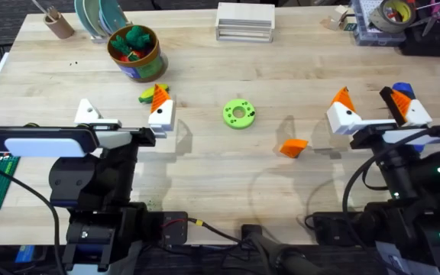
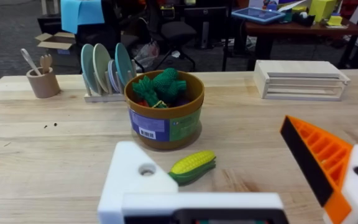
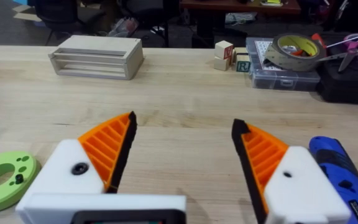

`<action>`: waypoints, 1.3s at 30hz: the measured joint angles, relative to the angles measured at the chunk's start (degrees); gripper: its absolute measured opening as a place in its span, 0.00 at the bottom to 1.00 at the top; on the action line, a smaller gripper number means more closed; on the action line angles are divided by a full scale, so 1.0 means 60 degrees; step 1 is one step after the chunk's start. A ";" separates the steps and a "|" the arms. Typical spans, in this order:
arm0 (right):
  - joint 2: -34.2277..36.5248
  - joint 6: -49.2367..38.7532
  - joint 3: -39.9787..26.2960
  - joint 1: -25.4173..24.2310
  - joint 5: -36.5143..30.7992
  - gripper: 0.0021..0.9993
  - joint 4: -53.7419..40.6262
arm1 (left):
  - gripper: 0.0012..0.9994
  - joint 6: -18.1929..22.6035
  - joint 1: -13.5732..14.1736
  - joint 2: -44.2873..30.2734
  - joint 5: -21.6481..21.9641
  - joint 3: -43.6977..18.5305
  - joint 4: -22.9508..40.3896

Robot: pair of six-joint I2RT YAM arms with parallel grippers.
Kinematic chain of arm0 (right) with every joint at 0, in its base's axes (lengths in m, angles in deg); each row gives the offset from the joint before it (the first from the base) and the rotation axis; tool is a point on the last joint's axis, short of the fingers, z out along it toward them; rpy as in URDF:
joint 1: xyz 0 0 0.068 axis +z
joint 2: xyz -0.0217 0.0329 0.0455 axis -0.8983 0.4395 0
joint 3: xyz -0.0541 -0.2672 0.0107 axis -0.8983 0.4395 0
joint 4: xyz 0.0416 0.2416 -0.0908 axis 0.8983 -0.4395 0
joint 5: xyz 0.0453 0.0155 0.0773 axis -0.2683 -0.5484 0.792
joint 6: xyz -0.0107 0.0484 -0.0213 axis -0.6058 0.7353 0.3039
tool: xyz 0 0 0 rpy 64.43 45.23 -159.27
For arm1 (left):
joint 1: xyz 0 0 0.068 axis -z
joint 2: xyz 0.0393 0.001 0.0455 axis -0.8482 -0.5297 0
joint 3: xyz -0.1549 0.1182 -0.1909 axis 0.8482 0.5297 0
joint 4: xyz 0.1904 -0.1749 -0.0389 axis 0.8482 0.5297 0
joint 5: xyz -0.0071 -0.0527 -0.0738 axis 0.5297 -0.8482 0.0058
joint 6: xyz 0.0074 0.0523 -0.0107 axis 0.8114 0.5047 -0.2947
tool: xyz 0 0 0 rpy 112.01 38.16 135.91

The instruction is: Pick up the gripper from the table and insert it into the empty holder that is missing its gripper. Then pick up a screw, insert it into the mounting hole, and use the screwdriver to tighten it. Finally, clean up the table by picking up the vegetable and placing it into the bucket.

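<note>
While lying loose on the wooden tabletop (image 1: pixel 205 168), small orange ribbed wedge gripper (image 1: pixel 293 147); left claw (image 1: pixel 125 114) (one pad missing) and right claw (image 1: pixel 376 107) both wide open, empty.

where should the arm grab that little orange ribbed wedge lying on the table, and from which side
Grip the small orange ribbed plastic wedge across its thicker body, coming straight down from above. It lies alone on bare wooden table, apart from the bright green round disc, so nothing crowds a top approach. The open right gripper is nearest. Which faces are flat is too small to tell.
</note>
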 joint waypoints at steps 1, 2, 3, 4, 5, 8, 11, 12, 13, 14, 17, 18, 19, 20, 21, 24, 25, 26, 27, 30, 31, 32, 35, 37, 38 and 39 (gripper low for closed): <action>0.0000 0.0000 0.0000 0.0000 0.0000 0.99 0.0000 | 0.99 0.0000 0.0000 0.0000 0.0000 0.0000 0.0000; 0.0004 0.0000 0.0000 0.0000 0.0000 0.99 -0.0024 | 0.99 -0.0003 0.0000 0.0000 -0.0003 0.0000 0.0000; 0.0004 0.0000 0.0000 0.0000 0.0000 0.99 -0.0036 | 0.99 -0.0004 0.0000 0.0000 -0.0003 0.0000 0.0000; 0.0001 0.0000 0.0000 0.0000 0.0000 0.99 -0.0044 | 0.99 0.0000 0.0000 0.0000 0.0000 0.0000 0.0000; 0.0004 0.0000 0.0000 0.0000 0.0000 0.99 -0.0044 | 0.99 -0.0004 0.0000 0.0000 0.0000 0.0000 0.0000; 0.0004 0.0000 0.0000 0.0000 0.0000 0.99 -0.0040 | 0.99 -0.0002 0.0000 0.0000 0.0000 0.0000 0.0000; 0.0004 0.0000 0.0000 0.0000 0.0000 0.99 -0.0027 | 0.99 -0.0001 0.0000 0.0000 0.0000 0.0000 0.0000; 0.0004 0.0000 0.0000 0.0000 0.0002 0.99 -0.0012 | 0.99 -0.0004 0.0000 0.0000 0.0000 0.0000 0.0000; 0.0004 0.0000 0.0000 0.0000 0.0004 0.99 -0.0011 | 0.99 0.0000 0.0000 0.0003 0.0000 0.0000 0.0000; 0.0004 0.0000 0.0000 0.0000 0.0004 0.99 -0.0015 | 0.99 0.0000 0.0000 0.0000 0.0000 0.0000 0.0000; 0.0004 0.0000 0.0000 -0.0018 -0.0011 0.99 -0.0015 | 0.99 0.0004 0.0000 0.0000 0.0018 0.0000 -0.0029; 0.0003 0.0000 0.0000 -0.0018 -0.0030 0.99 0.0019 | 0.99 0.0004 0.0000 0.0000 0.0022 0.0000 -0.0040; 0.0004 0.0000 0.0000 -0.0018 -0.0035 0.99 0.0079 | 0.99 0.0004 0.0000 0.0000 0.0018 0.0000 -0.0038; 0.0004 0.0000 0.0011 -0.0018 -0.0030 0.99 0.0220 | 0.99 0.0007 0.0000 0.0000 0.0018 0.0000 -0.0036; 0.0004 0.0004 0.0011 -0.0018 0.0001 0.99 0.0419 | 0.99 0.0007 0.0000 0.0000 0.0018 0.0000 -0.0037; 0.0004 0.0160 -0.0061 -0.0018 0.0162 0.99 0.0906 | 0.99 0.0029 0.0000 0.0000 0.0015 -0.0004 -0.0033; 0.0004 0.0244 -0.0153 -0.0018 0.0196 0.99 0.0872 | 0.99 0.0033 0.0000 0.0000 0.0015 -0.0007 -0.0033; 0.0004 0.0314 -0.0293 -0.0018 0.0225 0.99 0.0728 | 0.99 0.0033 0.0000 0.0000 0.0015 -0.0011 -0.0029; 0.0004 0.0382 -0.0479 -0.0018 0.0255 0.99 0.0490 | 0.99 0.0036 0.0000 0.0000 0.0015 -0.0022 -0.0008; 0.0007 0.0498 -0.1357 -0.0018 0.0324 0.99 -0.0835 | 0.99 0.0043 0.0000 -0.0082 0.0015 -0.0303 0.0440; 0.0019 0.0509 -0.1738 -0.0018 0.0325 0.99 -0.1467 | 0.99 0.0046 0.0000 -0.0183 0.0015 -0.0514 0.0653; 0.0038 0.0501 -0.2100 -0.0018 0.0328 0.99 -0.2004 | 0.99 0.0062 0.0000 -0.0324 0.0018 -0.0814 0.0940; 0.0272 0.0346 -0.3361 -0.0018 0.0331 0.99 -0.3816 | 0.99 0.0076 0.0000 -0.0876 0.0018 -0.1978 0.1956; 0.0568 0.0167 -0.4219 -0.0018 0.0332 0.99 -0.4862 | 0.99 0.0076 0.0000 -0.1435 0.0018 -0.2921 0.2725; 0.0735 0.0098 -0.4620 -0.0018 0.0334 0.99 -0.5294 | 0.99 0.0080 0.0000 -0.1746 0.0018 -0.3380 0.3126; 0.0917 0.0037 -0.5011 -0.0018 0.0337 0.99 -0.5711 | 0.99 0.0091 0.0000 -0.2116 0.0018 -0.3858 0.3514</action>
